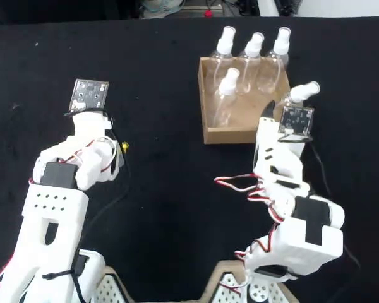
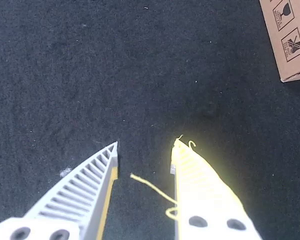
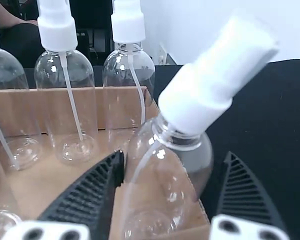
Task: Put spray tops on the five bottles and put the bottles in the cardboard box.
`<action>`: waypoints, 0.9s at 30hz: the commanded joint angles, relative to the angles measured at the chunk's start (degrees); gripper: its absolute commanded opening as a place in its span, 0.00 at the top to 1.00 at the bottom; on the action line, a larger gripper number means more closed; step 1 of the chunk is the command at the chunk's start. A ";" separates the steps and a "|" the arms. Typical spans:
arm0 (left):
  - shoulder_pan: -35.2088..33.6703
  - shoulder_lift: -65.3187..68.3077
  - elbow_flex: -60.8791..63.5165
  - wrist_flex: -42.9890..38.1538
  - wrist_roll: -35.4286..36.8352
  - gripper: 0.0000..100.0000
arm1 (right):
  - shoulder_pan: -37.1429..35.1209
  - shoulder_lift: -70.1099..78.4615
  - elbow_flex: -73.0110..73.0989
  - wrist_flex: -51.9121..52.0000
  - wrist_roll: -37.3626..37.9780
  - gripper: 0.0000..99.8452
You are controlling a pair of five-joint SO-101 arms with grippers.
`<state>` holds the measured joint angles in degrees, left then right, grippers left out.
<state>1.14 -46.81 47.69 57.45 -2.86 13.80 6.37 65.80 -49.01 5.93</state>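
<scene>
The clear plastic bottle with white spray top (image 3: 165, 170) leans outward at the brown cardboard box's (image 1: 230, 134) near right corner between the right arm's released jaws, so a snagging withdrawal could topple it onto the black tabletop (image 1: 164, 95); the left arm's jaws gape empty.

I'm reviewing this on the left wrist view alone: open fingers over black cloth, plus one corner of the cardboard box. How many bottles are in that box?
Observer: Four bottles with their tops on stand upright inside the cardboard box.
Operator: Where is the fifth?
Observer: The fifth bottle leans at the box corner nearest the right arm, between the fingers of the right gripper.
Operator: Is it capped and clamped?
Observer: Its spray top is on. The jaws stand open, with a gap beside one finger.
</scene>
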 commanded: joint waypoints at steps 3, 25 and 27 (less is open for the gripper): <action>0.04 -0.97 -0.40 -1.05 0.53 0.83 | -0.26 -0.48 -2.51 -1.58 0.00 0.69; 0.13 -0.97 -0.40 -1.05 0.53 0.83 | -3.60 -4.97 -0.57 -1.05 -0.09 0.60; 0.13 -0.97 -0.40 -1.05 0.53 0.83 | -3.78 -5.58 -0.04 -1.05 -0.09 0.60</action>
<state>1.14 -46.81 47.69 57.45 -2.86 11.60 6.20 65.80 -49.01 5.93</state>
